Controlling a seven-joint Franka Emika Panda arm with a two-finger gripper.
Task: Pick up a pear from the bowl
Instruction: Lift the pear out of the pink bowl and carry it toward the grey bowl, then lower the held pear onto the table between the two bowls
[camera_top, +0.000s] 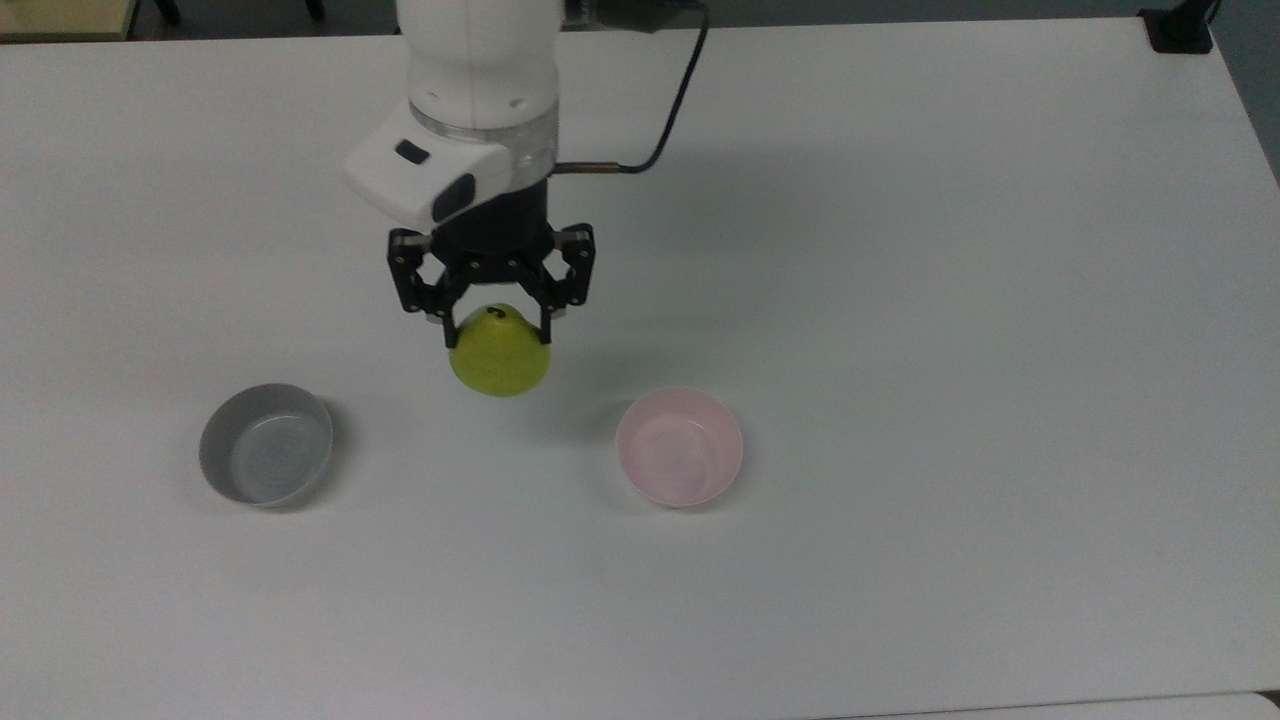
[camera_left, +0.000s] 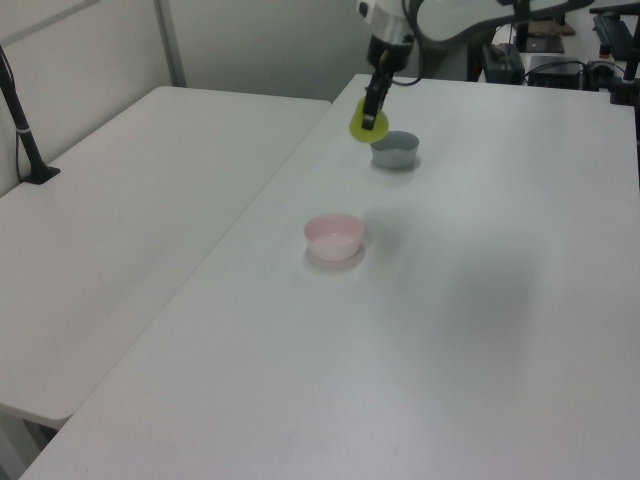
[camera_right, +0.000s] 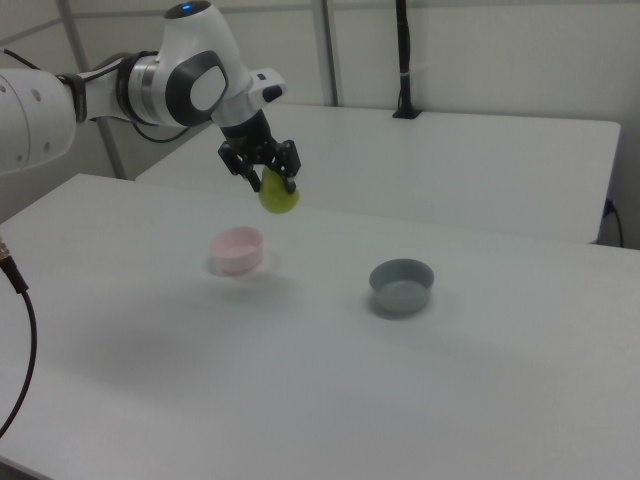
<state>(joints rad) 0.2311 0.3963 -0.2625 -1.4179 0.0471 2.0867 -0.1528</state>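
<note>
the pear (camera_top: 499, 356) hangs in the air above the white surface (camera_top: 950, 300), its narrow top with the dark stem spot upward, pinched from both sides by the hand (camera_top: 497, 335). the pink bowl (camera_top: 680, 446) stands on the surface toward the top view's right of the pear, with nothing in it, and the grey bowl (camera_top: 266, 444) stands toward the top view's left. in the top view the pear hangs between the two bowls, touching neither.

It looks like a robotics lab: bare white tables (camera_right: 480, 150) and a black camera post (camera_right: 402, 60) at 12 o'clock.
</note>
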